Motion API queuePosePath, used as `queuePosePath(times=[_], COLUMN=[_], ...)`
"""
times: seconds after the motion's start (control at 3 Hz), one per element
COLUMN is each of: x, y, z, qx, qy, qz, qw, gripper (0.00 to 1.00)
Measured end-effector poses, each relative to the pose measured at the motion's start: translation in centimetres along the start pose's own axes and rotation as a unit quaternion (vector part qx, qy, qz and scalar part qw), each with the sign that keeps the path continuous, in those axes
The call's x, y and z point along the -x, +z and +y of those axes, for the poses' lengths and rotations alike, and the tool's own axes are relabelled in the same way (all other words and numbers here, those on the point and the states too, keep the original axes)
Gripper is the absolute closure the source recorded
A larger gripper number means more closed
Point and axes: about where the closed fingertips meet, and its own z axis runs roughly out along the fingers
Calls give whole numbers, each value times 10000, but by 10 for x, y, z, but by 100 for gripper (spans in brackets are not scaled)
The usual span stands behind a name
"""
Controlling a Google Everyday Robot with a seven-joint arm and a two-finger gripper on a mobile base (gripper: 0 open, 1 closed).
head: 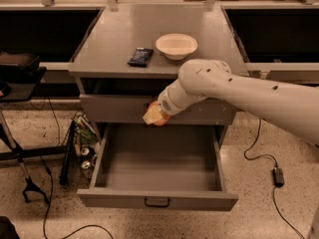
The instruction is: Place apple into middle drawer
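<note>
In the camera view, the white arm (239, 91) reaches in from the right, and its tool (155, 114) is clenched around the apple (160, 121), holding it in the air in front of the closed upper drawer (114, 108) and above the back of the middle drawer (157, 200). That drawer is pulled fully out with its grey floor bare. On the tabletop (119, 34) of the cabinet, a cream bowl (176, 46) stands near a dark packet (140, 57) lying to its left, the two apart.
</note>
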Motion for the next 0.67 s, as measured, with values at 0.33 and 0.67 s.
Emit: queuePosePath(times=[0.33,0.67], x=[1,-23], y=[1,29], z=[1,14], qx=[3,242], qy=[-24,-62], qz=[-2,68], qw=[10000,9997], gripper=[100,100])
